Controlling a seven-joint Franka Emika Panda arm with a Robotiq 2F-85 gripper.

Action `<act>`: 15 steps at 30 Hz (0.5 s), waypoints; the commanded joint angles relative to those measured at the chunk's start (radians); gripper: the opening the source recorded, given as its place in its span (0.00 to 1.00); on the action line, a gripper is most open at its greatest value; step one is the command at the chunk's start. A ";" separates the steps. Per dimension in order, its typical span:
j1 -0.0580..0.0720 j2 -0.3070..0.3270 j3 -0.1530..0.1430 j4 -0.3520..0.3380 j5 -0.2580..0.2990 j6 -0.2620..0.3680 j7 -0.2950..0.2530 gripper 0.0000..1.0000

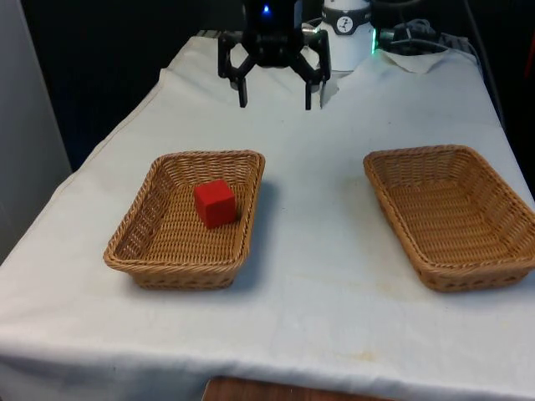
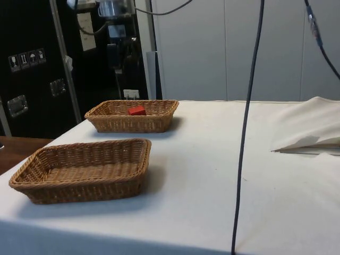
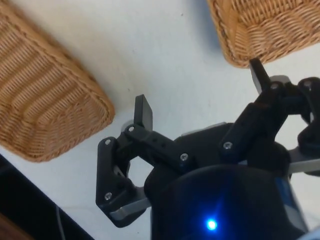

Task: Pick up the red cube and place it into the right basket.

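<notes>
My desk, under its white cloth, carries two wicker baskets and one red cube. The baskets are alike: shallow, rectangular, woven in tan cane. One basket sits toward the front view's left, the other basket toward the front view's right, well apart with bare cloth between them. In the side view the nearer basket has nothing in it, and the farther basket holds the cube.

A dark cable hangs down across the side view in front of the desk, and the cloth is rumpled into a fold at that view's right edge.

My end effector hangs above the far end of the desk, behind the two baskets and clear of both, nearer the one on the front view's left. Its two fingers are spread wide with nothing between them; in the wrist view the end effector is likewise released over bare cloth between the two basket corners.

The red cube rests inside the basket on the front view's left, toward its far right part, tilted against the weave.
</notes>
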 commanded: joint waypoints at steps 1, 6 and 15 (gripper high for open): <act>0.015 -0.024 -0.008 -0.031 -0.016 0.016 0.011 1.00; 0.017 -0.054 0.004 -0.059 -0.037 0.016 0.023 1.00; 0.019 -0.116 0.030 -0.129 -0.072 0.031 0.047 1.00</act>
